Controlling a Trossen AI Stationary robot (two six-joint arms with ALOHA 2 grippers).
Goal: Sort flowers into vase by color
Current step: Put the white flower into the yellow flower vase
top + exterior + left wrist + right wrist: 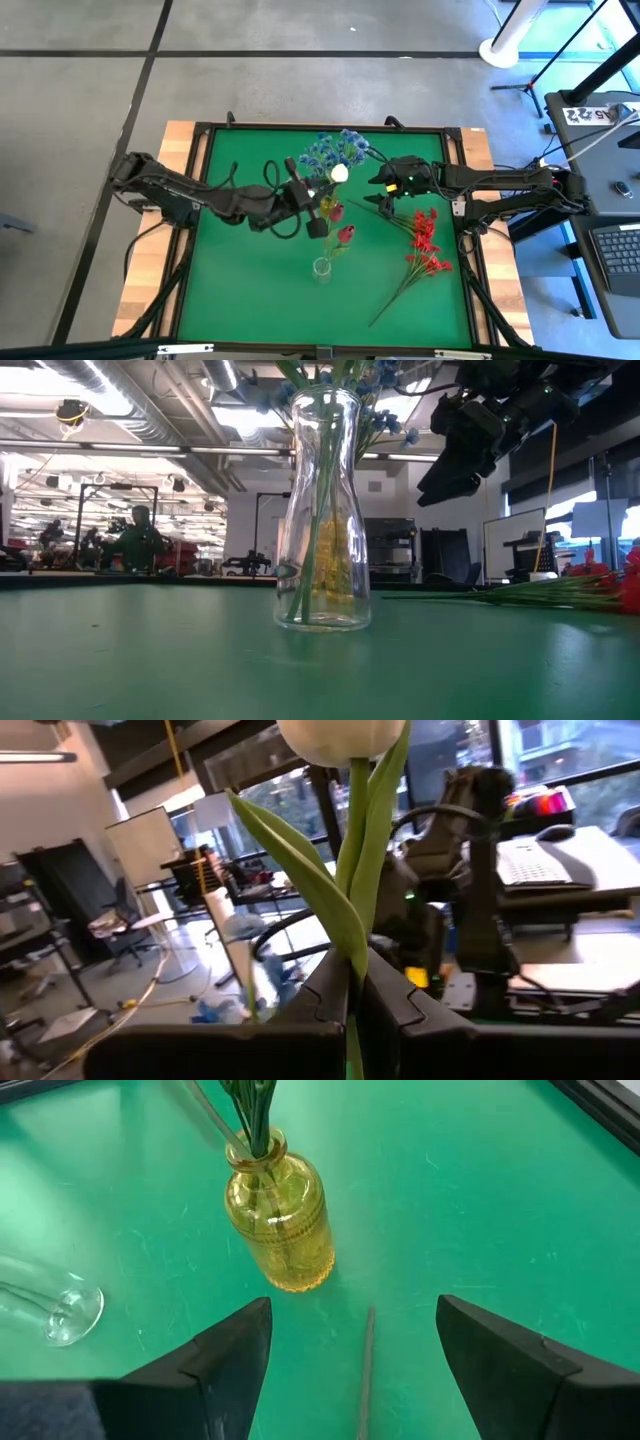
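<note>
My left gripper (312, 192) is shut on a white bud flower (340, 173) above the table's middle. My right gripper (355, 1330) is open over the thin end of a stem (365, 1370) that lies on the green mat and touches nothing. A yellow glass vase (280, 1220) holds several green stems. Blue sprays (335, 150) rise at the far middle. Two red buds (342, 225) stand by the vases; which vase they are in, I cannot tell. A clear vase (321, 268) stands nearer. Red sprays (425, 245) lie on the mat at the right. My left gripper pinches the white flower's green stem (356, 955) between its two fingers, below the bud and its long leaf (300, 870). The fingers come level from the table's left and lie across the stem. The flower is lifted clear, bud (340, 740) uppermost, and a bit of stem shows below the fingers.
The green mat (250, 290) has free room at its near left. A raised black frame (200, 130) runs around the mat. In the low view the clear vase (322, 510) stands in front of the yellow one, and my right arm (470, 430) hangs above at the right.
</note>
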